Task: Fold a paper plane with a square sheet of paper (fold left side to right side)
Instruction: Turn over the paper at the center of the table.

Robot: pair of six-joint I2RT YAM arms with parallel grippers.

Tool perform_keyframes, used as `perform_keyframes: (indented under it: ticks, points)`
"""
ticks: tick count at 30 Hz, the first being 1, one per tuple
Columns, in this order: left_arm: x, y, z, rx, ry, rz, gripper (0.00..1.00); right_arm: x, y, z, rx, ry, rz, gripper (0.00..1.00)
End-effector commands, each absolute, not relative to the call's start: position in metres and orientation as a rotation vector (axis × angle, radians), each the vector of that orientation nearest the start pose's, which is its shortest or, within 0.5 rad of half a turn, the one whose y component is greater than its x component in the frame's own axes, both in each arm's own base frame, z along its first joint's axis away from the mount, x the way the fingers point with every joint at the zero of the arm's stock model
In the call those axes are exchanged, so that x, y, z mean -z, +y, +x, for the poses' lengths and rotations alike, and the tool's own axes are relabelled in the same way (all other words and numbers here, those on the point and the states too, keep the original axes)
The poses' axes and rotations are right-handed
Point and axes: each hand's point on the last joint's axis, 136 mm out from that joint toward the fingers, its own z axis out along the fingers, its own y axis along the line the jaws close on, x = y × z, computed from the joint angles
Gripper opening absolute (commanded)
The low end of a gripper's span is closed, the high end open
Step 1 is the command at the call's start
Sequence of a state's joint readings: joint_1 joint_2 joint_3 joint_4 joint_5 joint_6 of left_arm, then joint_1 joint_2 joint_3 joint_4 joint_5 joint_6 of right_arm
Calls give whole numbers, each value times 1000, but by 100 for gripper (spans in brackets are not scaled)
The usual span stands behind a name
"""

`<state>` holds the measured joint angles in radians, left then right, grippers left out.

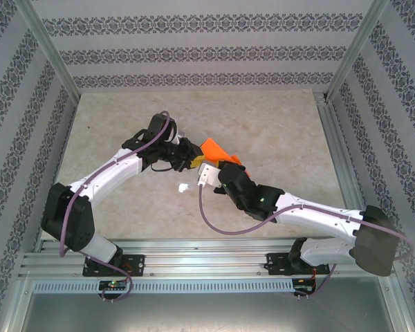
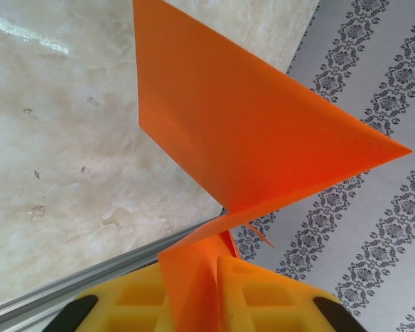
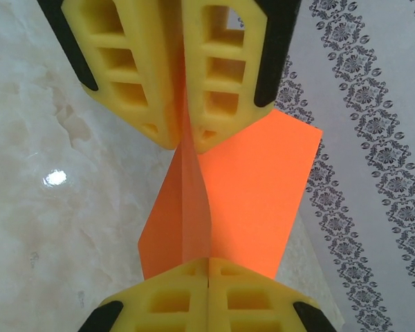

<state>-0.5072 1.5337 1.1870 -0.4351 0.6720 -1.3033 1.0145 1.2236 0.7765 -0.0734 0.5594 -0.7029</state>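
Mid-fold, the left gripper [image 3: 183,142] and right gripper [image 3: 209,266] each clamp the creased paper [image 3: 256,194]; next likely needs laying it flat.

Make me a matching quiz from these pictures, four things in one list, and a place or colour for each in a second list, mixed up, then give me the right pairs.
Things
1. orange paper
2. small white patch of glare
3. table
4. walls

Places and colours
A. grey floral stripes on white
B. pinched in both the left fingers and the right fingers
C. pale beige, marbled
D. lying on the table just in front of the two wrists

Pairs: 1-B, 2-D, 3-C, 4-A
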Motion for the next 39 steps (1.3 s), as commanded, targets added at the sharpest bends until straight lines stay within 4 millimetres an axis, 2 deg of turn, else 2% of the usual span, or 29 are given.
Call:
perform_keyframes:
  ticks: [1,4,6,9,11,14,16,20,28,33,39]
  points:
    - [-218,-300,311,1532,2664,-652,13,-202,267,272,392,1549,-1293,4]
    - [-218,-300,311,1529,2663,-648,7,-201,268,271,377,1556,-1291,8]
    - [-218,-299,312,1522,2658,-632,5,-204,269,268,338,1562,-1283,14]
    - [-218,-295,315,1455,2650,-584,0,-211,267,259,196,1617,-1252,38]
    - [-218,-288,319,1384,2638,-554,0,-225,263,252,8,1667,-1189,55]
    - [-222,-283,325,1344,2599,-499,0,-238,245,248,-257,1738,-1038,84]
    - [-224,-283,328,1349,2584,-484,0,-238,229,250,-390,1767,-941,98]
    - [-224,-283,328,1351,2580,-492,0,-223,203,264,-526,1821,-769,98]
    - [-228,-284,327,1364,2580,-487,0,-203,197,280,-634,1652,-608,98]
    - [-231,-284,325,1377,2582,-478,0,-172,201,286,-664,1665,-656,98]
    - [-235,-287,323,1417,2573,-477,0,-153,209,299,-613,1656,-724,98]
